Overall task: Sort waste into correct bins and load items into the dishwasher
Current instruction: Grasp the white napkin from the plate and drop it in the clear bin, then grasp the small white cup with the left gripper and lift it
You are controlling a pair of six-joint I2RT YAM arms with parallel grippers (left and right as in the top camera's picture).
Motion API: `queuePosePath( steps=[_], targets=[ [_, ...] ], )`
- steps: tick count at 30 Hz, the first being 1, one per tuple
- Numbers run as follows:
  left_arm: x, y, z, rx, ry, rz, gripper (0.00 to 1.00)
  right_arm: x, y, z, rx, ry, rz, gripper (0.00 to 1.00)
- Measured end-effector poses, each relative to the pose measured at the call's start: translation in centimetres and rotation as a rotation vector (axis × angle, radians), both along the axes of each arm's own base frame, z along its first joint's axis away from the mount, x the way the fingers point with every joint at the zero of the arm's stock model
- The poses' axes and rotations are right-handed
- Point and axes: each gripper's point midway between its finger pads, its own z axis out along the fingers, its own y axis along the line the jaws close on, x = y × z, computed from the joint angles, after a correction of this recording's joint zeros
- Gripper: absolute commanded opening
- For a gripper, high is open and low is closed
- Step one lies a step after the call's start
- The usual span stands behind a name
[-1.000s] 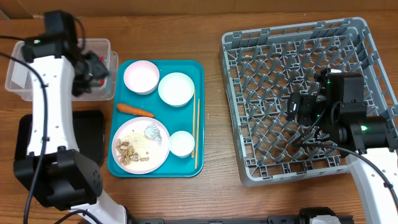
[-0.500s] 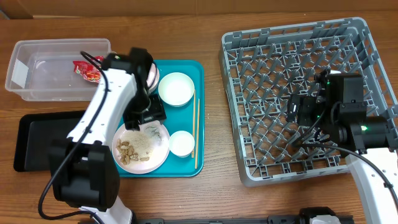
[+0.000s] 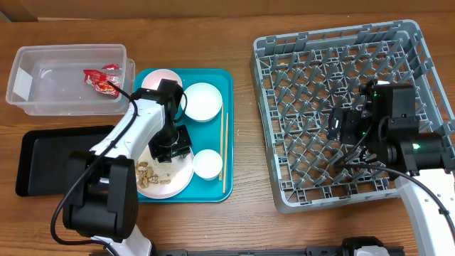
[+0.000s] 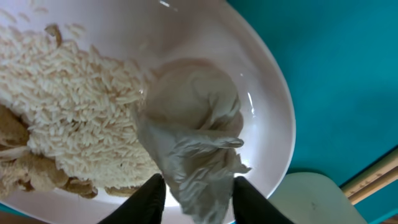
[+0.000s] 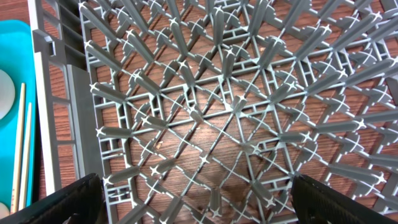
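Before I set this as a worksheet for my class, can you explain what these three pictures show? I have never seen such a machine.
This is a robot with two arms at a table, each ending in a two-finger gripper. One picture looks down from above; the other two come from cameras on the wrists. The left gripper is closing on a crumpled foil ball at a plate of rice on the teal tray. The right gripper hangs open and empty above the grey dish rack. A clear tub holds a red wrapper; a black tray lies near it.
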Motion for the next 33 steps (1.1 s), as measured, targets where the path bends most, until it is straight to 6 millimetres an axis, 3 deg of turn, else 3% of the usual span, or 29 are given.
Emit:
queuePosePath(
  steps=[2,3,8,11,18,22,24,27,28,30,33],
  targets=[
    [0.2,0.0,0.0,-0.001,-0.007,0.001,0.06,0.0,0.0,0.0,0.0,0.001,0.0,1.0],
    [0.2,0.0,0.0,0.001,-0.008,0.001,0.04,0.0,0.0,0.0,-0.001,0.001,0.0,1.0],
    [0.2,0.1,0.0,0.003,-0.005,0.007,0.04,0.0,0.0,0.0,0.0,0.001,0.0,1.0],
    [0.5,0.8,1.4,0.01,0.006,0.028,0.04,0.0,0.0,0.0,0.0,0.002,0.0,1.0],
    [7.4,5.1,10.4,-0.003,-0.206,0.112,0.04,-0.1,-0.2,0.0,-0.008,0.002,-0.005,1.0],
    [11.9,10.6,16.0,0.051,-0.433,0.205,0.04,-0.1,-0.2,0.0,-0.01,0.002,-0.007,1.0],
    [13.6,13.9,17.9,0.089,-0.54,0.266,0.14,-0.1,-0.2,0.0,-0.011,0.002,-0.007,1.0],
    [14.5,17.1,18.9,0.132,-0.606,0.319,0.64,0.0,-0.3,0.0,-0.014,0.002,-0.009,1.0],
    [14.7,17.8,19.0,0.142,-0.621,0.327,0.75,0.0,-0.3,0.0,-0.014,0.002,-0.009,1.0],
    [15.2,18.4,19.4,0.154,-0.65,0.334,0.76,-0.1,-0.3,0.0,-0.015,0.002,-0.01,1.0],
    [16.2,18.6,19.9,0.159,-0.698,0.332,0.66,-0.1,-0.3,0.0,-0.016,0.003,-0.011,1.0]
  ],
)
